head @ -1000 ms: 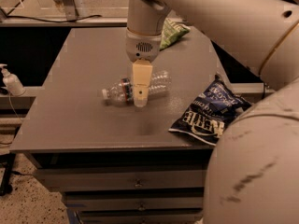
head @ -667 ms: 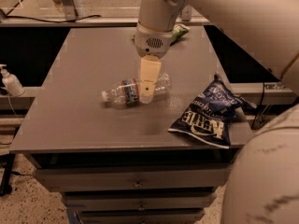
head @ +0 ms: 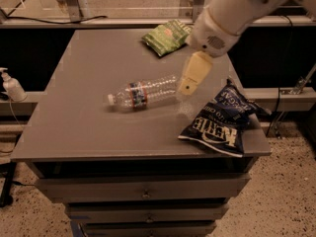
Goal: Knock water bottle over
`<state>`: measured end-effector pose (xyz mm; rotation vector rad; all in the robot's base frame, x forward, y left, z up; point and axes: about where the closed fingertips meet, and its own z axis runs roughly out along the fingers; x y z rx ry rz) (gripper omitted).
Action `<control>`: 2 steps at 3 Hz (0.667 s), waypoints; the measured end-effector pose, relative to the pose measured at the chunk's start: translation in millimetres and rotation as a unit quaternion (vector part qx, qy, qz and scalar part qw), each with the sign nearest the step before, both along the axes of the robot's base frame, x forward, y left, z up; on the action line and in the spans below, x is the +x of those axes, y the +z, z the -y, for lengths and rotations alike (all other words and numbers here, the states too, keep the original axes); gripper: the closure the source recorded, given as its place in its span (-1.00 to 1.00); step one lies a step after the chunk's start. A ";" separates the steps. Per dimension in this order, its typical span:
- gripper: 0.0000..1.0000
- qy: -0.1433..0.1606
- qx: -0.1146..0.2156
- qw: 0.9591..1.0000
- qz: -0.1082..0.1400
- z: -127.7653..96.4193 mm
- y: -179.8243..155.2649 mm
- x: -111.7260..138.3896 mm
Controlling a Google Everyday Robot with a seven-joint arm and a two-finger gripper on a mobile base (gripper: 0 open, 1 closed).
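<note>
A white pump dispenser stands far left of the gripper. The water bottle lies on its side on the table, with its base just left of the gripper. Whether they touch is unclear. How far the gripper is open cannot be told, and it grasps nothing. A blue chip bag lies just to its right.

Water bottle toppled (cap left), gripper seemingly beside

You have one water bottle, two chip bags, namely one green chip bag and one dark blue chip bag, one pump dispenser, and one gripper just beside the bottle's base.
</note>
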<state>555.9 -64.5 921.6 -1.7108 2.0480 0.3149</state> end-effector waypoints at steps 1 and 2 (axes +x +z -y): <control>-1.00 -0.036 0.037 0.998 0.028 13.8 11.9 10.9; -1.00 -0.042 0.058 0.997 0.034 22.5 8.2 12.8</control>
